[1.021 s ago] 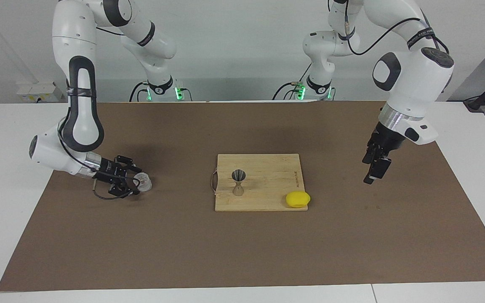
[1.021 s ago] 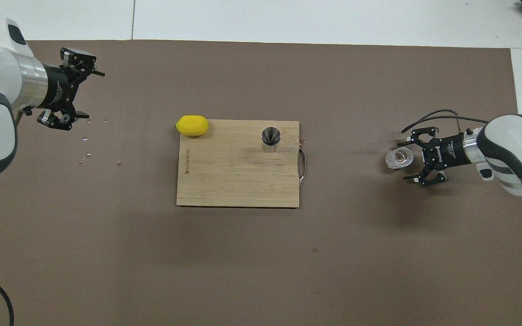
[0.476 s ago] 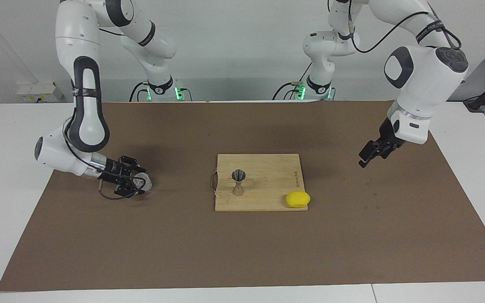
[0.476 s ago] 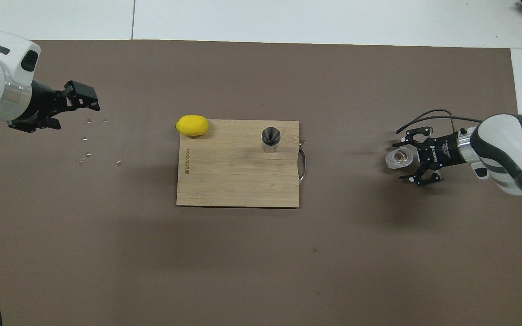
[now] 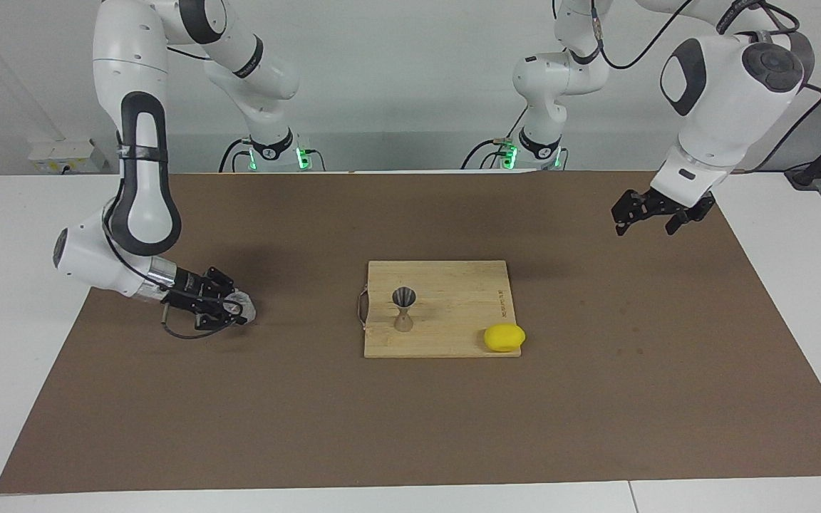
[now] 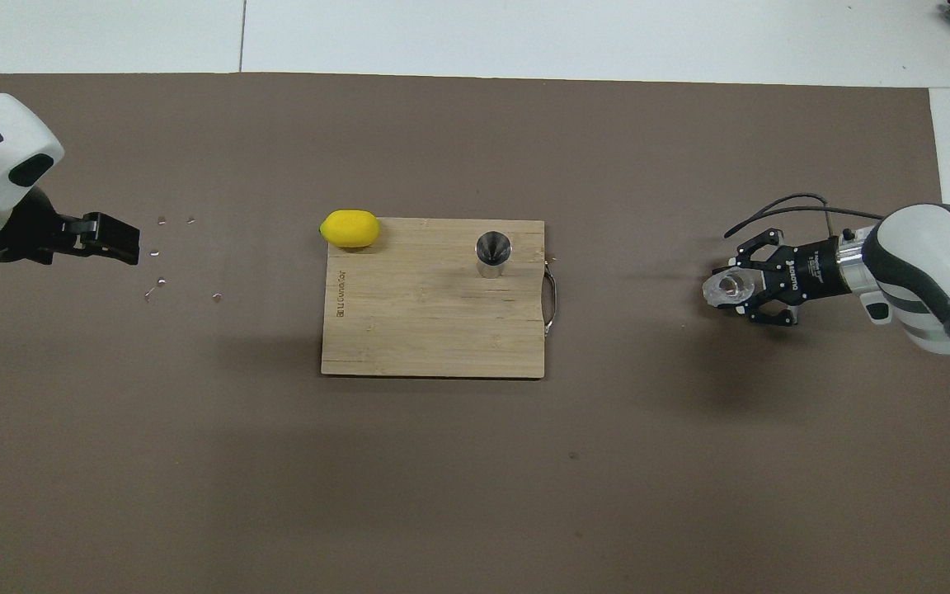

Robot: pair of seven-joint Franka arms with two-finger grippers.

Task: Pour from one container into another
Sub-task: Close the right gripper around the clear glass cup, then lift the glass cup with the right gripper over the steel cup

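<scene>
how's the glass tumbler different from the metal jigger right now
The glass tumbler is clear; the metal jigger is opaque silver-grey. The tumbler is short and squat; the jigger is hourglass-shaped with a narrow waist. The tumbler sits on the brown mat between the right gripper's fingers; the jigger stands untouched on the wooden board. The left gripper hangs over the mat. Both containers stand upright.

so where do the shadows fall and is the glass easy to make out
Facing view: soft shadows on the mat under the right arm, near the glass, which looks pale against the right gripper. Overhead view: the glass reads clearly, a blurred shadow on the mat by the board; the jigger shines.
</scene>
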